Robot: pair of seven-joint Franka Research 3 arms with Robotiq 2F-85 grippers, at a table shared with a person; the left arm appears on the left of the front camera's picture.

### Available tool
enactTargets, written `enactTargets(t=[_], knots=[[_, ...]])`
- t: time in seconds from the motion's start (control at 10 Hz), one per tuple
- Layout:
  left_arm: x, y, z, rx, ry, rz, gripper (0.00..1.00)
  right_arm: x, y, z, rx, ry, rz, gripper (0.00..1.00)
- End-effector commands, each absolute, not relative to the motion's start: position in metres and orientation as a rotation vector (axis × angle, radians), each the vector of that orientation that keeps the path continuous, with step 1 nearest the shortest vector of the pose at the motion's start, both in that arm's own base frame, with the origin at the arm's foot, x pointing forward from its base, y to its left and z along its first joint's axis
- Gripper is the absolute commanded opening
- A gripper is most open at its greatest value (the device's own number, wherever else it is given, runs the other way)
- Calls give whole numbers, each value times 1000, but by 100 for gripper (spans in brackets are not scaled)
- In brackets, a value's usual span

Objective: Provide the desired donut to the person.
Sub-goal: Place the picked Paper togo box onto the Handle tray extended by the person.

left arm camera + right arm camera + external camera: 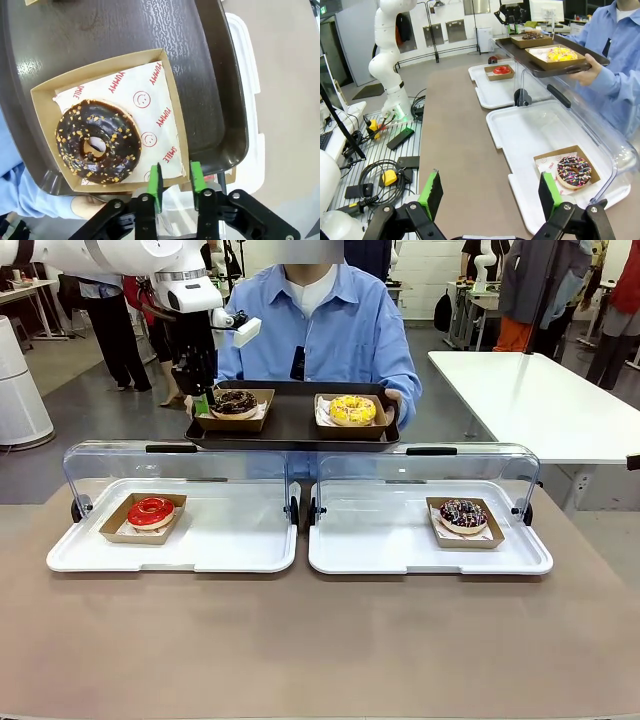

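- Left pincer (203,400) at the left end of the dark tray (292,430), pads (155,186) slightly parted either side of the near rim of the left box (176,125); grip or mere straddle, cannot tell.
- Chocolate donut (97,141), nut-sprinkled, lying in that box on printed paper, toward the box's side away from the pads.
- Dark tray held up above the far edge of the counter (320,640) by the person (330,325), one hand (392,405) under its right end.
- Yellow donut (352,409) in a second box at the tray's right end, well apart from the chocolate one.
- Right pincer (490,192) hanging wide open over the counter's near-right part, nothing between its pads, touching nothing.
- Two white trays side by side near the counter's far edge, each with a clear lid tipped up at the back.
- Left white tray (200,550): red donut (151,511) in a box at its left end.
- Right white tray (400,555): sprinkle donut (464,514), dark-iced with coloured bits, in a box at its right end.
- In the right wrist view, sprinkle donut just beyond the right pad, dark tray and person farther off along the far edge.
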State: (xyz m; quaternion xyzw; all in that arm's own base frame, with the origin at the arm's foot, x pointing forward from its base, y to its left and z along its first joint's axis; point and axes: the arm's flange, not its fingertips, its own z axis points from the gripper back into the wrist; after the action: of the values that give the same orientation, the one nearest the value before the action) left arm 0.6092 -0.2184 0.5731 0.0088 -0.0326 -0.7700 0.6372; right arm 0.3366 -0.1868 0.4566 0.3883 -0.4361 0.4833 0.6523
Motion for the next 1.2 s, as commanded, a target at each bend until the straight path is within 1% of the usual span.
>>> enactTargets(t=[0.0, 0.1, 0.5, 0.8, 1.0, 1.1], knots=[[613, -215, 578, -10, -76, -1781, 65, 335, -188, 456, 886, -1000, 1108, 100], [613, -215, 577, -14, -78, -1778, 100, 335, -188, 456, 886, -1000, 1108, 100], [612, -214, 578, -32, -76, -1775, 100, 335, -188, 456, 886, -1000, 1108, 100], [610, -213, 579, -49, -64, -1730, 100, 335, -188, 456, 886, -1000, 1108, 100], [592, -207, 581, -52, -76, -1695, 100, 335, -188, 456, 886, -1000, 1108, 100], [567, -195, 582, -76, -102, -1667, 100, 335, -188, 456, 886, -1000, 1108, 100]])
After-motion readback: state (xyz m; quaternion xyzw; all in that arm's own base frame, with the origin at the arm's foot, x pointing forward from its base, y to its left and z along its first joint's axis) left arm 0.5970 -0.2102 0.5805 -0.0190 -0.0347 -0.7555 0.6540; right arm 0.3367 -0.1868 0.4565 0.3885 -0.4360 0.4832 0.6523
